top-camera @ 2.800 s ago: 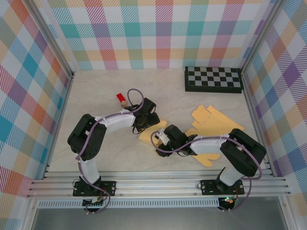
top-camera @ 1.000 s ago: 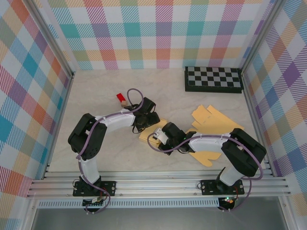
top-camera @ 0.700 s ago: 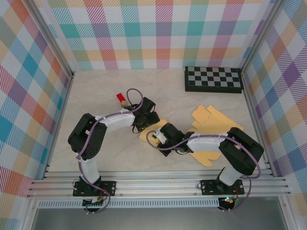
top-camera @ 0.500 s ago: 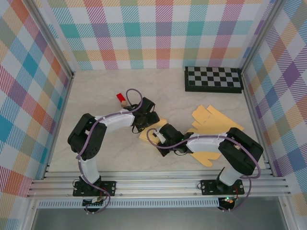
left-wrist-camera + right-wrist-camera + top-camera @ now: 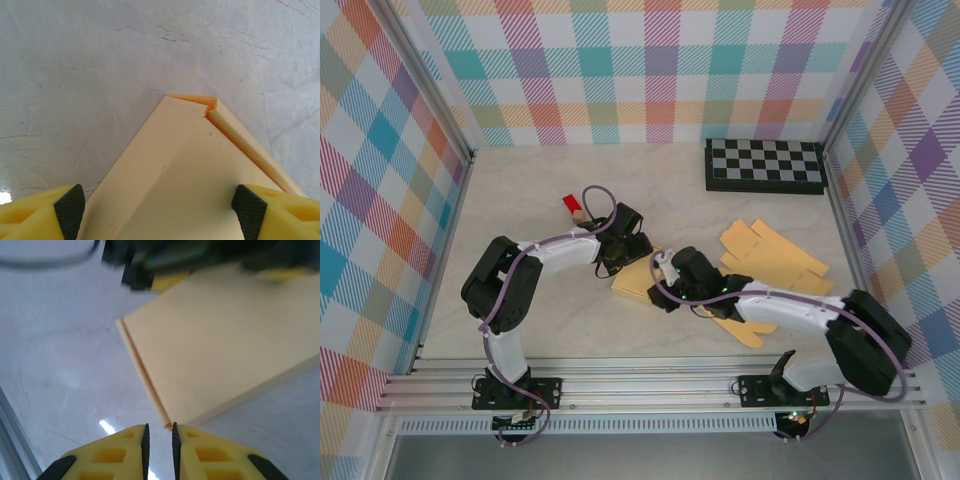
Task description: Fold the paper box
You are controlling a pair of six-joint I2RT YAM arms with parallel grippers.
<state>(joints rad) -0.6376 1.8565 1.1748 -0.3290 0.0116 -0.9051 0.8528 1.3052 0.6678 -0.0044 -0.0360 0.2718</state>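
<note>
Paper box [image 5: 635, 282]: folded closed, pale yellow-tan, lying on the desk [image 5: 520, 190] near its middle, between the two hands.
Left hand [image 5: 623, 255]: at the box's 11 o'clock edge in the top view, its arm coming in from 8 o'clock.
Left hand, wrist view [image 5: 160, 212]: spread wide, with one black-padded yellow fingertip [image 5: 70, 210] at 7 o'clock and the other at 5 o'clock. The box [image 5: 190, 175] lies in the gap, and neither pad visibly presses it.
Box in left wrist view: one corner points to 12 o'clock. A narrow folded strip runs down the 4 o'clock side and a crease slants across the face.
Right hand [image 5: 660, 280]: at the box's 3 o'clock side in the top view, its arm stretching away toward 4 o'clock.
Right hand, wrist view [image 5: 159, 432]: fingers drawn almost together with a thin slit between them. A corner of the box [image 5: 220, 335] sits right at the mouth of the slit, and I cannot tell whether it is pinched.
Box in right wrist view: spreads from the fingertips up toward 1 o'clock, with the blurred left hand on its far edge.
Flat card blanks [image 5: 770, 262]: a loose stack at 3 o'clock from the box, partly under the right arm.
Checkerboard [image 5: 765, 165]: at 1 o'clock, against the back wall.
Red block [image 5: 572, 207]: at 11 o'clock from the box, beside the left arm's cable.
</note>
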